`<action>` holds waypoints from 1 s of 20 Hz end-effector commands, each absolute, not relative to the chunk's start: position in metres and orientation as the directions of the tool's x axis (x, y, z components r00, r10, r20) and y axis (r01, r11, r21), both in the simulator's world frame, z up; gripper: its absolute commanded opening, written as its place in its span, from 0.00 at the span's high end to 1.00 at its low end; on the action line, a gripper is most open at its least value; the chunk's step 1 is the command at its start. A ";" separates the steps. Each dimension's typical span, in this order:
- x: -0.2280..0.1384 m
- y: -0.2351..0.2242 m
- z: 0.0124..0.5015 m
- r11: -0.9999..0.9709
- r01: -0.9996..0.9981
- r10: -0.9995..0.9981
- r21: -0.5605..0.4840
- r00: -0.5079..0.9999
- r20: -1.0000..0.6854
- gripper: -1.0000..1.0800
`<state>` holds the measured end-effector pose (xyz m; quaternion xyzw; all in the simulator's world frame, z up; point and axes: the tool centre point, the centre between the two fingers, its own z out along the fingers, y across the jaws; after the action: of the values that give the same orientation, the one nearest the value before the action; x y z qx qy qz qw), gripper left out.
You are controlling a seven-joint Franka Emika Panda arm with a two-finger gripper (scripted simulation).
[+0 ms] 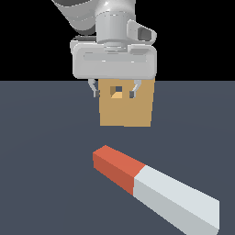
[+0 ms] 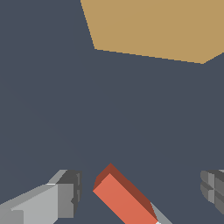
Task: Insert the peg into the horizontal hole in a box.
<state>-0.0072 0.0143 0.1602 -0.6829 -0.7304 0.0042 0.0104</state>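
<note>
The peg (image 1: 153, 187) lies flat on the dark floor, its red-orange third toward the box and its longer white-grey part running toward the exterior view's right. Behind it stands the tan box (image 1: 126, 108), with the small square hole (image 1: 117, 92) high on its front face. My gripper (image 1: 114, 89) hangs open above the floor in front of the box, well above the peg, holding nothing. In the wrist view the red end of the peg (image 2: 124, 197) lies between the two spread fingers (image 2: 65, 194), and the box (image 2: 157, 26) fills the far edge.
The dark grey floor (image 1: 46, 137) runs around the peg and box. No other objects show.
</note>
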 end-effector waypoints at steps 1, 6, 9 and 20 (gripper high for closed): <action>-0.007 0.014 0.160 0.067 0.998 0.998 -0.020 -0.067 0.009 0.04; -0.007 0.011 0.159 0.079 0.997 0.997 -0.020 -0.079 0.009 0.04; -0.007 0.007 0.157 0.098 0.995 0.995 -0.020 -0.098 0.009 0.04; -0.003 -0.029 0.141 0.239 0.971 0.971 -0.016 -0.239 0.009 0.04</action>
<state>-0.0041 -0.0224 0.1436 -0.6269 -0.7791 0.0035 0.0086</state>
